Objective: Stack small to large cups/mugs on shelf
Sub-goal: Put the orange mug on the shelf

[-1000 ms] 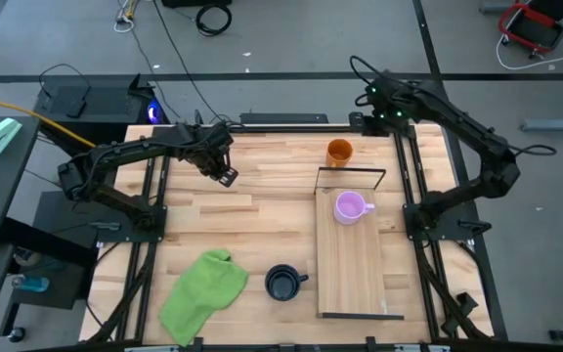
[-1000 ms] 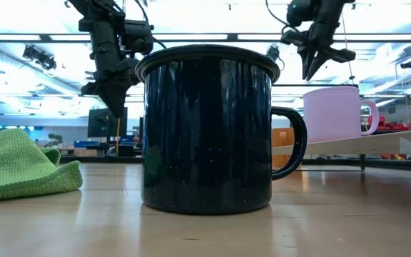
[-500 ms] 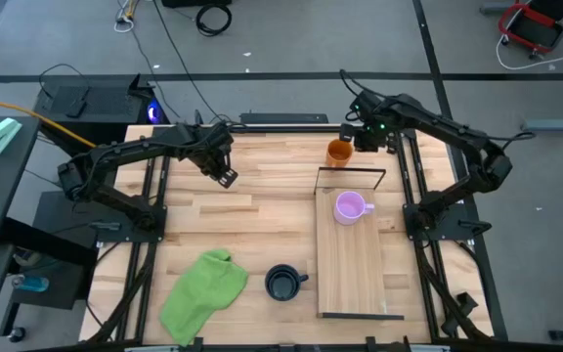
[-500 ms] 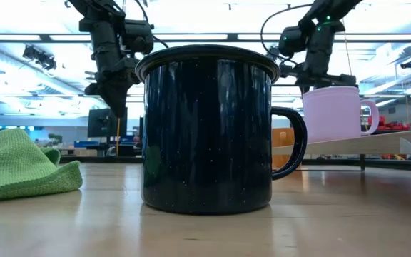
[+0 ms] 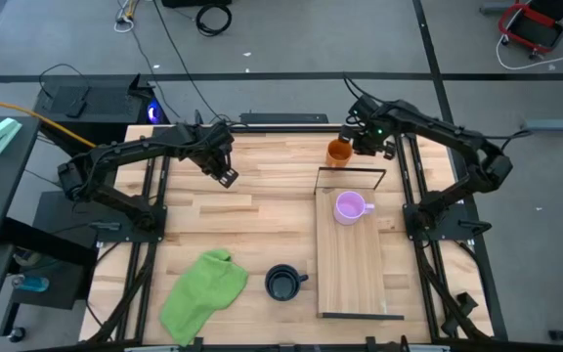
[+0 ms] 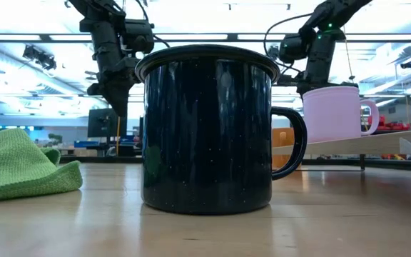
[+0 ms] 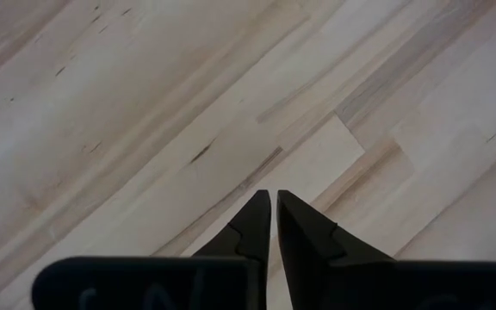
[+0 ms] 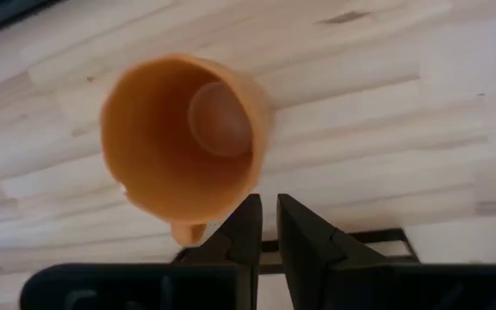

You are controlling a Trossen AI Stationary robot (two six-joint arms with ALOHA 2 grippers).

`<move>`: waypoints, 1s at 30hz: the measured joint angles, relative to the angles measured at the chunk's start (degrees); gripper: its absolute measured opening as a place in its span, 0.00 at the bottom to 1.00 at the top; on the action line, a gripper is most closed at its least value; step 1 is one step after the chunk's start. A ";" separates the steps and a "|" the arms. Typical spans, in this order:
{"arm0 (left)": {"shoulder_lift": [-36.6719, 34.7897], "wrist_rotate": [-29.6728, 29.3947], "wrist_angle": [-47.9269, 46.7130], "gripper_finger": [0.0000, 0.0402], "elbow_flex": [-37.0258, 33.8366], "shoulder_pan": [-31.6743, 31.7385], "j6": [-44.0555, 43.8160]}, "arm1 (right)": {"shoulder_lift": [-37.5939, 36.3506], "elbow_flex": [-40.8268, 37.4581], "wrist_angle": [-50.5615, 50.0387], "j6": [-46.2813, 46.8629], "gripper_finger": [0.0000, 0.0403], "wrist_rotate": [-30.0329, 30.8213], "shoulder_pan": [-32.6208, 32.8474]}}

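The orange mug [image 5: 338, 152] sits at twelve o'clock off the shelf [image 5: 352, 256]. The right gripper [image 5: 358, 140] hovers beside it, fingers nearly clenched, grasping nothing. The left gripper [image 5: 227, 177] waits, fingers clenched.

The three mugs differ plainly: one orange [image 5: 338, 152], one light purple [image 5: 348, 207], one black [image 5: 282, 283] — its glossy side flecked with tiny pale specks. The cloth [image 5: 203, 294] is bright green. The shelf [image 5: 348, 269] is pale wood with a black wire frame — the table [image 5: 262, 225] pale planks too.
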 joint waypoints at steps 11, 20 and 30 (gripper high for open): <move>0.00 0.02 0.19 0.11 0.00 0.00 0.07 | 1.52 -0.66 3.32 0.87 0.15 2.51 0.73; -0.02 0.02 0.23 0.10 0.00 0.00 0.04 | 1.53 -0.66 3.53 3.14 0.19 3.21 1.21; -0.02 0.02 0.21 0.11 0.00 0.00 0.02 | 1.53 -0.66 3.78 6.73 0.19 4.84 3.16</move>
